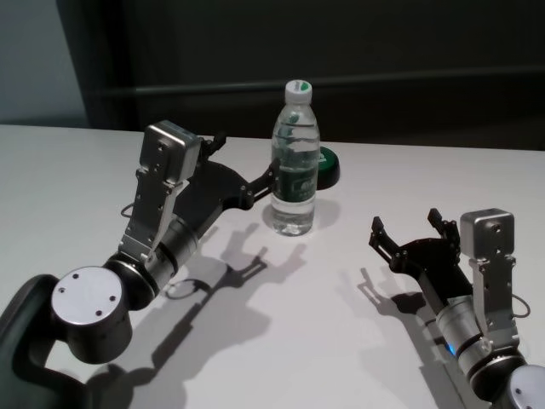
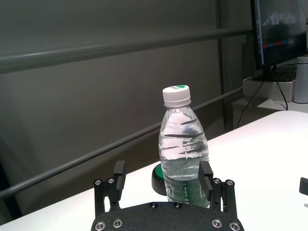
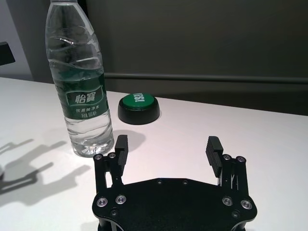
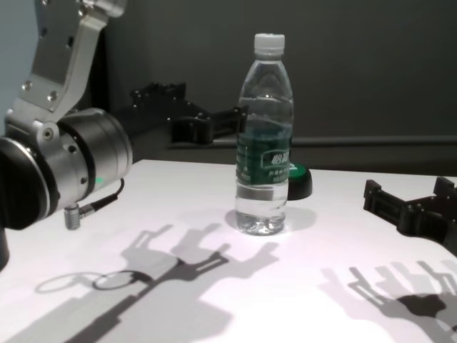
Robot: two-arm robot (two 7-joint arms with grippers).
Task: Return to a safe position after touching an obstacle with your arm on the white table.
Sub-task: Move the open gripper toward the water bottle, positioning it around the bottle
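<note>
Upright on the white table point(image 1: 102, 170), just in front of a black dome point(image 1: 328, 168) with a green top: the water bottle point(image 1: 295, 162). Raised beside it, jaws spread and empty, the left gripper point(image 1: 243, 162); low to the right, well apart, the right gripper point(image 1: 407, 228), likewise released.

**White table and the objects standing on it**

The white table point(image 1: 358, 341) was a broad, smooth, plain surface running back to a dark wall. A clear water bottle point(image 1: 295, 162) with a white cap and a dark green label stood upright on it, near the far edge. Just beside and behind the bottle sat a small black dome with a green top point(image 3: 139, 108). Shadows of the arms fell across the tabletop in front of the bottle.
</note>
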